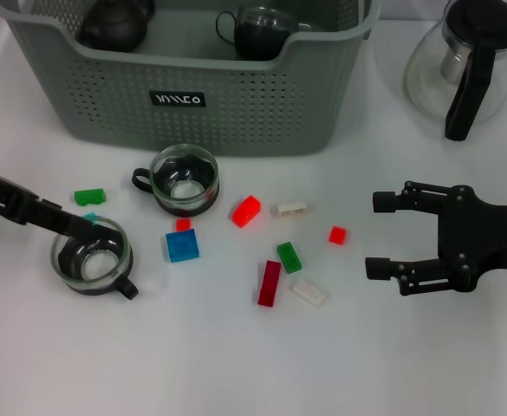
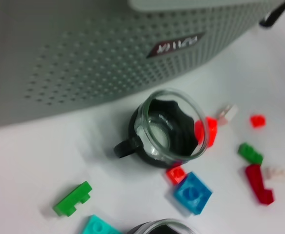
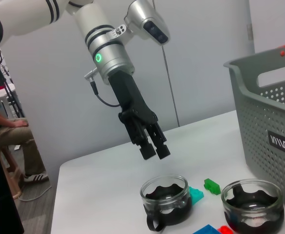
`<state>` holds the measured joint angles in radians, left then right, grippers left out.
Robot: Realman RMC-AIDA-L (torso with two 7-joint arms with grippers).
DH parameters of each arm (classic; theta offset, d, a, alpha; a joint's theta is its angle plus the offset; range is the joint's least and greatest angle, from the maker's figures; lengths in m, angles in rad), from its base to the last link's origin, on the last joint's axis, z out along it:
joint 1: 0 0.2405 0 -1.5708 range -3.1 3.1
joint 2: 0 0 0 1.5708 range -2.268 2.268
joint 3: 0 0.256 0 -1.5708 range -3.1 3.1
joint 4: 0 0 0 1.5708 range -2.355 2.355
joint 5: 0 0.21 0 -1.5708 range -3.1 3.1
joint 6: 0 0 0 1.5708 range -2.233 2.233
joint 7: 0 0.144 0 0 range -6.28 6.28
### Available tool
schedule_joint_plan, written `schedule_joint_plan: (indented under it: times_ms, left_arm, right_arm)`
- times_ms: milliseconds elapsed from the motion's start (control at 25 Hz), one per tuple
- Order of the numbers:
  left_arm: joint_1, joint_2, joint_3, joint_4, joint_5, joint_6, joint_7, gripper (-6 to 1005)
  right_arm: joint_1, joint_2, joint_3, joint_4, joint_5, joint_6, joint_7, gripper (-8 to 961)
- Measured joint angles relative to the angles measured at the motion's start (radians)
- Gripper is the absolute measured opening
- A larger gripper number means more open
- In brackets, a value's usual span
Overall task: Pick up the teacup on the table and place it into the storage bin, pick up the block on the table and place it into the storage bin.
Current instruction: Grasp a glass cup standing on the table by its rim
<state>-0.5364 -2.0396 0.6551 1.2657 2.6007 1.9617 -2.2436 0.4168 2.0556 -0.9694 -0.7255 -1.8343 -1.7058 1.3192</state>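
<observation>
head: top-down | L wrist: close, low | R wrist: side-on; all share storage bin (image 1: 236, 104)

**White worktop, crowded with cups and blocks**

The white worktop (image 1: 236, 364) carries the storage bin (image 1: 236, 113) at the back and a glass teapot (image 1: 465, 65) beside it. In front of the bin stands one teacup (image 1: 184, 179); a second teacup (image 1: 93, 256) stands nearer the left edge. Between and around them lie small blocks: a green block (image 1: 89, 197), a blue block (image 1: 182, 246), a red block (image 1: 245, 211), a white block (image 1: 291, 209) and a long dark-red block (image 1: 269, 283).
</observation>
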Motion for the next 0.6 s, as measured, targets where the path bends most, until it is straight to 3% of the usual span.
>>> schedule_joint_plan:
  times_ms: [240, 600]
  left_arm:
    - [0.006, -0.040, 0.135, 0.066, 0.090, -0.096, 0.001, 683]
    - [0.008, -0.070, 0.269, 0.051, 0.176, -0.199, 0.004, 683]
  right_arm:
    - [0.004, 0.002, 0.000, 0.000, 0.000, 0.007, 0.000, 956]
    - [0.007, 0.003, 0.000, 0.002, 0.000, 0.023, 0.000, 956]
